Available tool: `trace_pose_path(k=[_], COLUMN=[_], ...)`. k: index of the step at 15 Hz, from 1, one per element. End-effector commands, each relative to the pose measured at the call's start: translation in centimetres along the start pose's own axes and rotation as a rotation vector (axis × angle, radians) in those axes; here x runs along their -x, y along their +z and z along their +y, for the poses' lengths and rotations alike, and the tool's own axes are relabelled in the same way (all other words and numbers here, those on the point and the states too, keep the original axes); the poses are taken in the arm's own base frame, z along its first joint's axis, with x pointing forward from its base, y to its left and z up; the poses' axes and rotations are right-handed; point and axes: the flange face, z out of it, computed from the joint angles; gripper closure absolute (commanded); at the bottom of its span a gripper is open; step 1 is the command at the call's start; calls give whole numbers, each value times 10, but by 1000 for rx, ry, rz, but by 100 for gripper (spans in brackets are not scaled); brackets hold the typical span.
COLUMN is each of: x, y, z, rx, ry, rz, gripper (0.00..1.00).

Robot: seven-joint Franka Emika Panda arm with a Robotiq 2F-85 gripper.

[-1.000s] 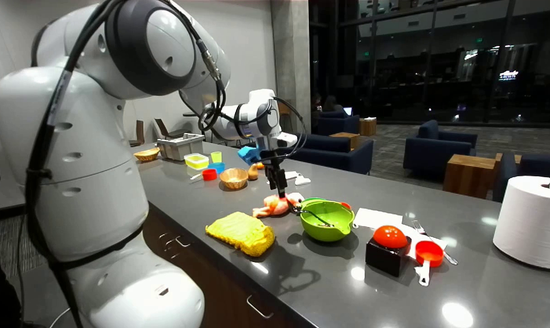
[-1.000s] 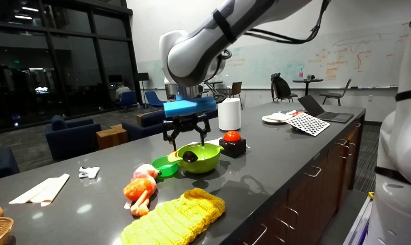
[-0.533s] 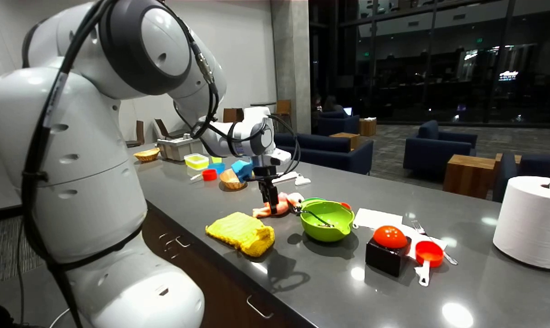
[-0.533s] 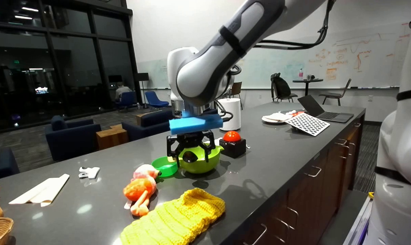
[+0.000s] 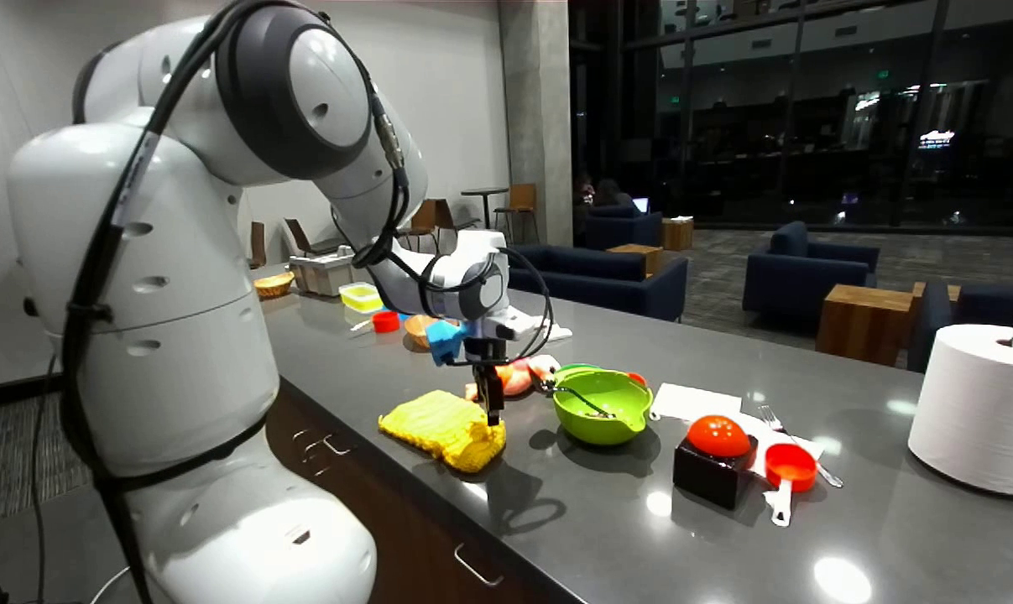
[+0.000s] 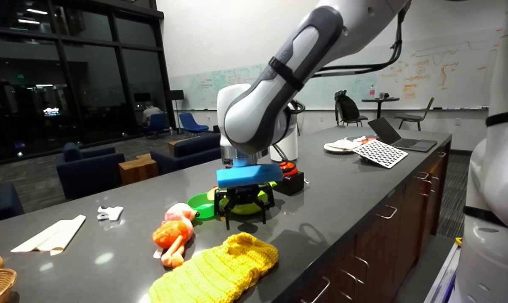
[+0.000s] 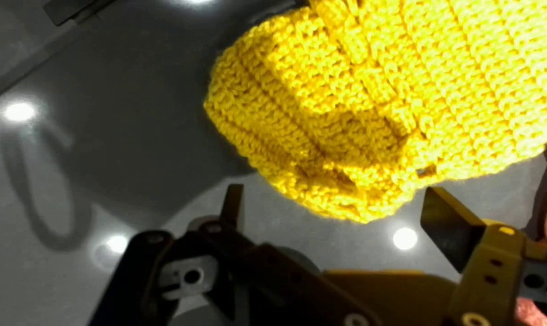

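- One yellow cloth (image 6: 226, 269), same spot as a second ago; gripper (image 6: 246, 225) now lower, closer to it.
- Cloth knitted, ribbed, end nearest gripper bunched up, lying on gray counter (image 6: 338, 198).
- Gripper jaws wide apart.
- Plush toy (image 6: 174, 231), pink and orange, just beside cloth; green bowl (image 5: 594, 429) near gripper.
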Motion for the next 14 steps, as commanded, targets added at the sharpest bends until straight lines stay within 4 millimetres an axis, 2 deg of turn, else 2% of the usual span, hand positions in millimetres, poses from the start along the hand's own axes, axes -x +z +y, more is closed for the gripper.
trace_pose_path(k=[1, 8, 9, 10, 14], x=[-2, -4, -5, -5, -5], y=[20, 55, 58, 61, 65], z=[2, 6, 6, 7, 7], rx=[-15, -14, -13, -14, -32], ry=[-3, -9, -11, -18, -46], rz=[-28, -80, -86, -91, -106], gripper=[0, 0, 25, 26, 55])
